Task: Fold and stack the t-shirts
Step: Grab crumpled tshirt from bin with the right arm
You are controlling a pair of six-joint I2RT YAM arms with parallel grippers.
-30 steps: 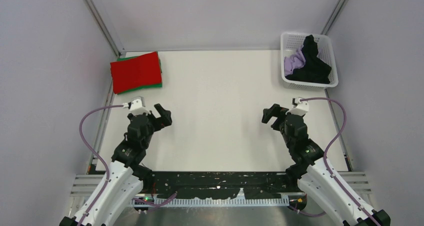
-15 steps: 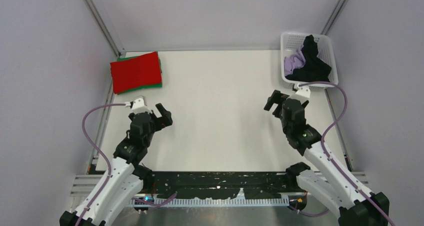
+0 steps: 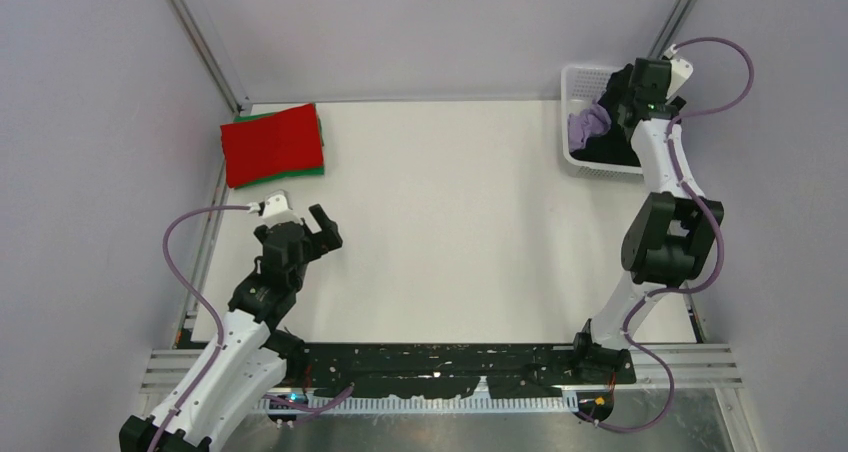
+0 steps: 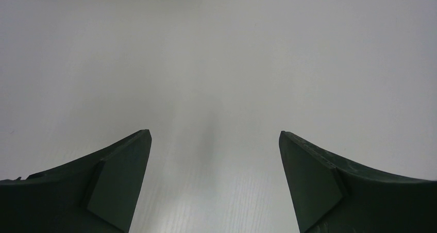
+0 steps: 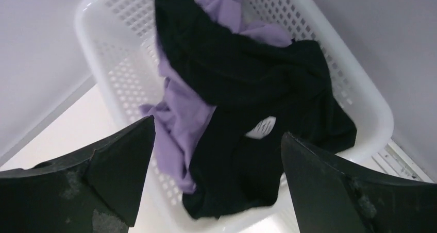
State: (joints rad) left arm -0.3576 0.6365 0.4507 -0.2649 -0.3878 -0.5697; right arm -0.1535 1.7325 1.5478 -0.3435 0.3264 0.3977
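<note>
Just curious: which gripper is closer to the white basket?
Right. The right gripper hangs just above the basket; the left gripper is far off, across the table.

Red t-shirt (image 3: 273, 144) folded flat at the far-left corner of the table (image 3: 450, 232), stacked on a folded green t-shirt (image 3: 250, 118); only green edges show. Black t-shirt (image 5: 247, 83) crumpled in white basket (image 5: 103, 16), small white tag (image 5: 264, 126) up, tangled over the bunched lavender t-shirt (image 5: 180, 114).

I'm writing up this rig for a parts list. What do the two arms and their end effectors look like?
The left arm and right arm have white link shells with black joints. A purple cable loops along each to a small white block at the wrist. The left end effector and right end effector each have two dark, wedge-shaped fingers; the right's show pale scuffs.
</note>
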